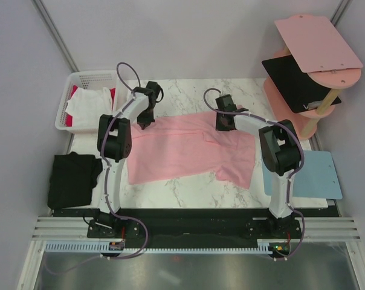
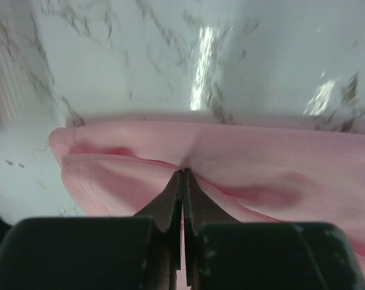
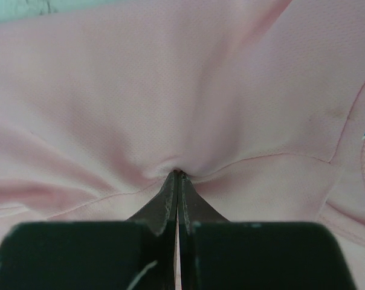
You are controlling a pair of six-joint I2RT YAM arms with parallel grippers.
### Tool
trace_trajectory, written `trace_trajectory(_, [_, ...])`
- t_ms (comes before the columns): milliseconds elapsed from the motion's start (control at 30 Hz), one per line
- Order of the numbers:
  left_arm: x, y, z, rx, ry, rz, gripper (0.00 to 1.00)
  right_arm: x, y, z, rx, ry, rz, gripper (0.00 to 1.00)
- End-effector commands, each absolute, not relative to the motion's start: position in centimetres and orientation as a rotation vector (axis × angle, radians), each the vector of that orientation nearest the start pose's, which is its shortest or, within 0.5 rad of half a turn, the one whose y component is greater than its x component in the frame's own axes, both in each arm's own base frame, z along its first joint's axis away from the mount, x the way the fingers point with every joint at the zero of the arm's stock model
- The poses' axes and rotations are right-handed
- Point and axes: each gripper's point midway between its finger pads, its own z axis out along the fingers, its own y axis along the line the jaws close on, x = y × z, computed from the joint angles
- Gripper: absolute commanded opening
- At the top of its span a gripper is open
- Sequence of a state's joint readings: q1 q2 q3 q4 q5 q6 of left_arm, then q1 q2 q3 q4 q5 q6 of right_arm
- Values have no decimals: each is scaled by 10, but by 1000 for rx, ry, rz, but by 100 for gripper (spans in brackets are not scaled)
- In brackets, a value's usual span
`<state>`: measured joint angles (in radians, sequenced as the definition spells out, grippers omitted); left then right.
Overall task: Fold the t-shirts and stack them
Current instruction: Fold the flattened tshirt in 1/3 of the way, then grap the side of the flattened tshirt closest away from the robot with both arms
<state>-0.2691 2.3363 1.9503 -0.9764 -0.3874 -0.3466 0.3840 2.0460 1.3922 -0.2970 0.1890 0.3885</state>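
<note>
Fabric between the tips is hidden, but left gripper [image 2: 182, 174] and right gripper [image 3: 178, 175] both clamp the pink t-shirt [image 1: 182, 151], while the basket [image 1: 89, 75] left of them holds a white t-shirt [image 1: 86, 109] and red t-shirt [image 1: 66, 122].

- Pink t-shirt [image 1: 188, 148]: soft matt cloth, with a fine knit grain showing up close and stitched hems.
- Table [image 1: 188, 190]: glossy marble-look top, white with grey veins, lamp glare bouncing off it.
- Left hand [image 2: 182, 174] and right hand [image 3: 177, 174]: dark, matt, hard fingers.
- Basket [image 1: 89, 77]: white plastic lattice.
- Black t-shirt [image 1: 74, 180]: matt cloth.
- Shelf boards [image 1: 318, 42]: smooth pink, dull sheen.
</note>
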Motion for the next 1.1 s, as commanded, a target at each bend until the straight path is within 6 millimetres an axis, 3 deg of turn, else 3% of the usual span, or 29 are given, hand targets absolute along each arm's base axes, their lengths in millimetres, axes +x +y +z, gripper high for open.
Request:
trace_trajectory(0, [490, -74, 15, -162, 2805, 445, 2, 462, 152, -9, 108, 2597, 58, 0])
trace_trajectory(33, [496, -75, 13, -156, 2804, 440, 2, 465, 151, -10, 111, 2601, 64, 0])
trace_trajectory(67, [516, -79, 29, -158, 2748, 404, 2, 474, 155, -5, 110, 2585, 87, 0])
trace_trajectory(100, [519, -80, 16, -146, 2770, 406, 2, 477, 156, -11, 107, 2593, 85, 0])
trace_trajectory(300, [562, -82, 35, -195, 2634, 276, 2, 509, 162, -14, 86, 2575, 111, 0])
trace_trajectory(400, [567, -82, 55, -192, 2582, 268, 2, 527, 170, 10, 56, 2482, 146, 0])
trace_trajectory(433, [568, -82, 80, -203, 2530, 251, 2, 522, 167, 12, 63, 2473, 143, 0])
trace_trajectory(467, [567, -82, 92, -204, 2505, 251, 2, 525, 166, 45, 75, 2401, 165, 0])
trace_trajectory(500, [564, -85, 111, -202, 2469, 240, 2, 524, 167, 60, 75, 2362, 182, 0])
trace_trajectory(533, [556, -85, 138, -200, 2413, 223, 2, 517, 164, 67, 83, 2331, 188, 0])
trace_trajectory(567, [550, -87, 158, -202, 2374, 208, 2, 515, 163, 111, 91, 2242, 223, 1])
trace_trajectory(600, [543, -93, 170, -192, 2347, 184, 4, 510, 162, 127, 92, 2203, 236, 3])
trace_trajectory(633, [525, -95, 160, -176, 2380, 179, 8, 494, 156, 125, 101, 2216, 232, 5])
trace_trajectory(667, [514, -100, 203, -186, 2298, 103, 17, 485, 154, 160, 107, 2149, 259, 8])
trace_trajectory(700, [502, -105, 208, -181, 2296, 71, 24, 474, 151, 166, 113, 2140, 272, 17])
trace_trajectory(733, [480, -104, 192, -200, 2343, 53, 36, 455, 147, 154, 110, 2174, 272, 25])
trace_trajectory(767, [466, -109, 214, -204, 2298, -32, 67, 442, 143, 177, 111, 2126, 298, 34])
trace_trajectory(800, [452, -108, 213, -212, 2301, -57, 78, 429, 141, 175, 108, 2134, 306, 48])
trace_trajectory(833, [428, -104, 182, -250, 2370, -53, 89, 409, 135, 155, 112, 2182, 300, 55])
trace_trajectory(867, [415, -103, 197, -269, 2322, -109, 99, 395, 130, 167, 123, 2156, 310, 62])
trace_trajectory(900, [390, -100, 164, -275, 2396, -109, 100, 382, 125, 163, 134, 2175, 308, 77])
trace_trajectory(933, [377, -101, 155, -304, 2407, -145, 100, 363, 120, 143, 153, 2225, 306, 87])
trace_trajectory(967, [363, -107, 150, -302, 2420, -216, 100, 351, 115, 154, 167, 2193, 326, 95])
trace_trajectory(1000, [342, -107, 137, -334, 2419, -267, 100, 331, 109, 133, 181, 2245, 312, 98])
trace_trajectory(1067, [320, -108, 128, -369, 2419, -329, 100, 312, 100, 138, 260, 2228, 346, 98])
